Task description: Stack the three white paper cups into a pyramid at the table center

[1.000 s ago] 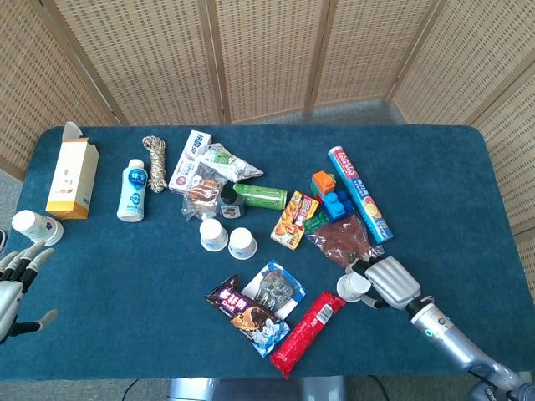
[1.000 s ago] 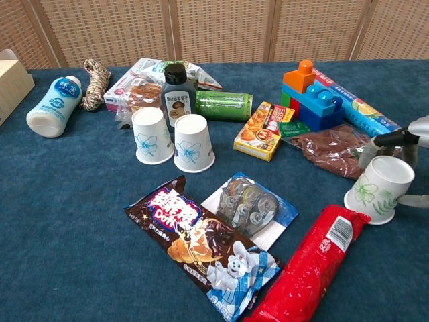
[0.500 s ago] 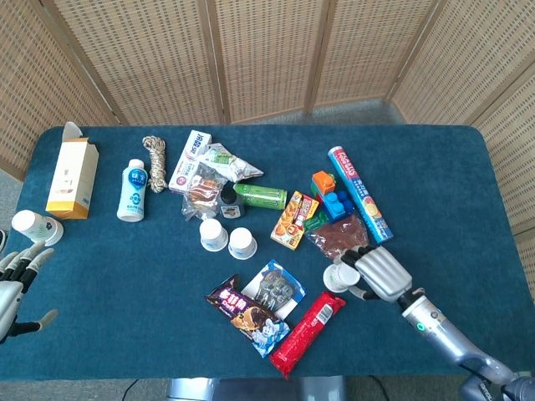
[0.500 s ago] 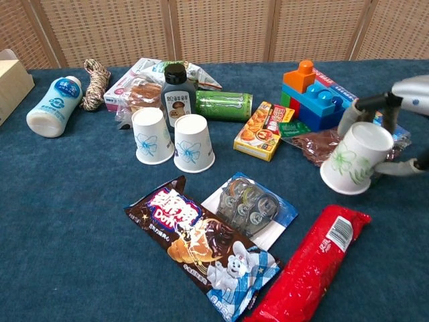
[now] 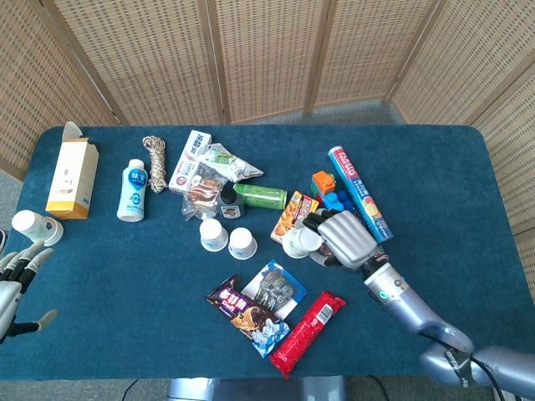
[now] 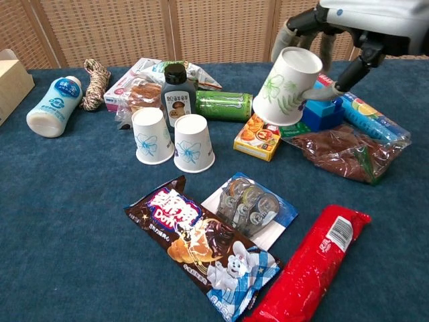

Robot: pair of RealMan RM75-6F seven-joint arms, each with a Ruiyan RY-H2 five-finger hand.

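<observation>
Two white paper cups stand upside down side by side mid-table, one with a blue print and one beside it. My right hand holds a third white cup with a green leaf print, tilted, in the air above the yellow snack box. It is to the right of the two standing cups. My left hand hangs off the table's left edge, fingers apart, holding nothing.
Snack packets, a red bag and tape rolls lie in front of the cups. A bottle, green can, toy blocks and other clutter lie behind. Another cup sits at the far left.
My right hand has lifted the leaf-print cup off the table at the right and carried it up and leftward, over the snack box. The left hand has stayed still.
</observation>
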